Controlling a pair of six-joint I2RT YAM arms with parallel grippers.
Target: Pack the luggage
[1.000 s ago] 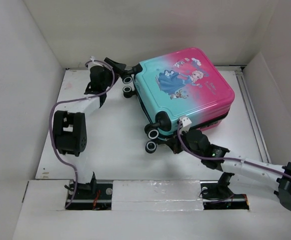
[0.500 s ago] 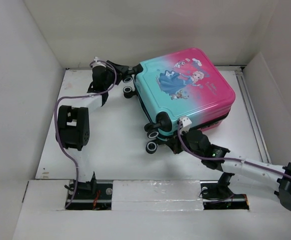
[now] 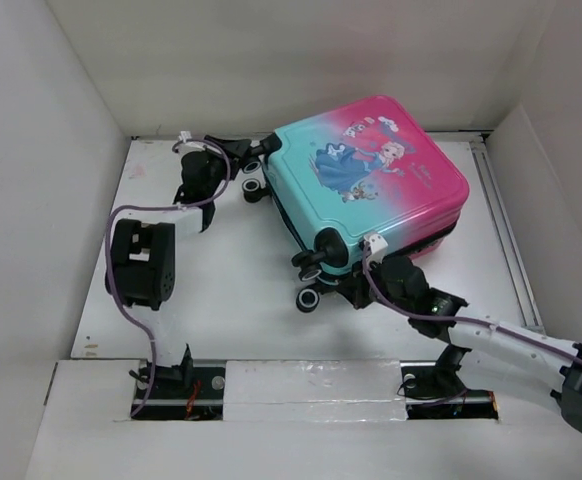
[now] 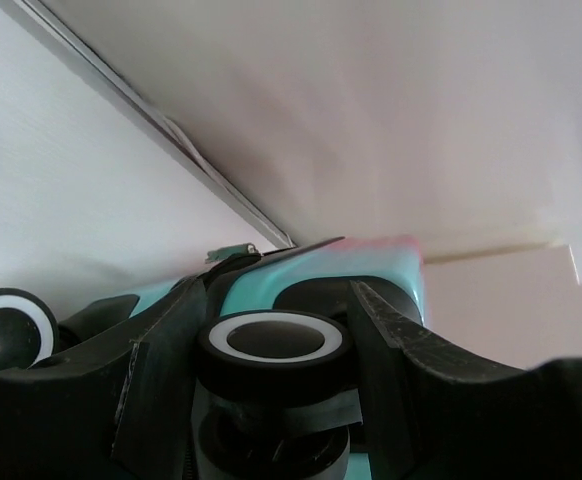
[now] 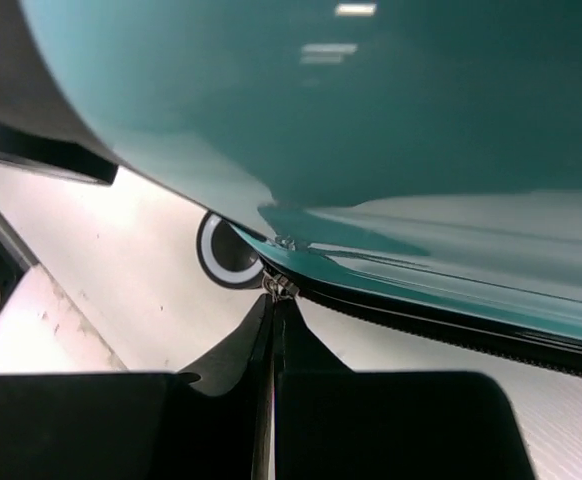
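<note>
Glossy hard-shell luggage closed; left gripper spread around a round white-rimmed wheel, right gripper pinched on metal zipper pull.

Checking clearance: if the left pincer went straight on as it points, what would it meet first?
Probably the black-and-white caster wheel of the pink-to-teal hard-shell suitcase; it already sits between the left pincer's fingers.

A black-and-white wheel sits between the left gripper's dark jaws. Behind it rises the teal suitcase. A second wheel shows at left.
</note>
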